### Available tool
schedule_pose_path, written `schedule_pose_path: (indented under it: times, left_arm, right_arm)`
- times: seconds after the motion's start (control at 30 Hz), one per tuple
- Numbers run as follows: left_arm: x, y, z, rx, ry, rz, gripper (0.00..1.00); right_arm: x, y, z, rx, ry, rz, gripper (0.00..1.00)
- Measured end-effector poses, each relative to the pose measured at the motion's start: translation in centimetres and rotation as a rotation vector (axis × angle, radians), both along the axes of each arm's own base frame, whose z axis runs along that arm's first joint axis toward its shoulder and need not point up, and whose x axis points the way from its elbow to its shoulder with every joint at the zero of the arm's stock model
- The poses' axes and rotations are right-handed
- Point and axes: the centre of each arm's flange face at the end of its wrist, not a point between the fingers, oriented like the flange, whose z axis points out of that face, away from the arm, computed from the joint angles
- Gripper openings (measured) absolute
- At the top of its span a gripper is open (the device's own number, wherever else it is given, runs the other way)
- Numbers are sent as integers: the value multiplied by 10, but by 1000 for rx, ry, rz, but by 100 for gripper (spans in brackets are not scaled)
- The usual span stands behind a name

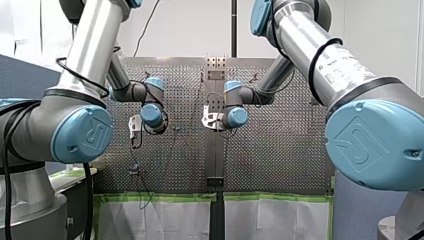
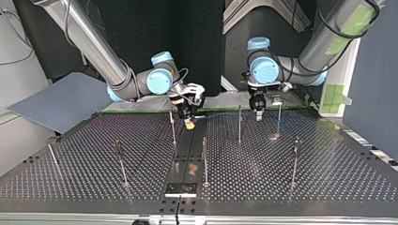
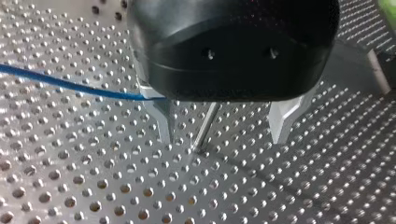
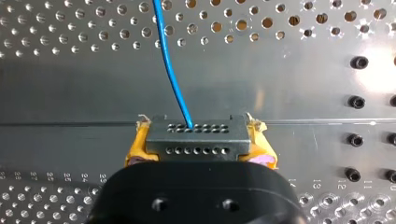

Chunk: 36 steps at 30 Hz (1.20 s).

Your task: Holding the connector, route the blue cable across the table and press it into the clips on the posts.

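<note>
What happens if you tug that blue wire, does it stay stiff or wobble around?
Probably wobbles: the blue cable is thin and bends in a soft curve away from the connector. It looks light, so it should trail after the connector that my right pincer clamps.

Dark grey perforated connector (image 4: 196,138) trails a thin blue cable (image 4: 169,65), apparently slack.

Glare whitens the table (image 4: 373,79) in the right wrist view; top view's backdrop (image 2: 141,28) lies dark.
</note>
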Motion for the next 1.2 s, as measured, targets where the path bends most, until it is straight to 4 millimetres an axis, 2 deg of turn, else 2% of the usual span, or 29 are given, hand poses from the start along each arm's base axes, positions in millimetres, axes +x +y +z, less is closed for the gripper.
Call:
schedule_pose_path:
  times: [0.3,0.6,1.0,1.2]
  left_arm:
    - [-33,-17,21,13,23,-34,100]
    - [-50,-41,29,33,30,-96,100]
    - [-60,-83,25,-37,-30,-164,100]
    - [-47,-100,19,-43,-54,-186,100]
  right_arm:
    - [0,0,0,1,1,-1,0]
    - [0,0,0,0,0,-1,0]
    - [0,0,0,1,1,-1,0]
    - [0,0,0,0,0,-1,0]
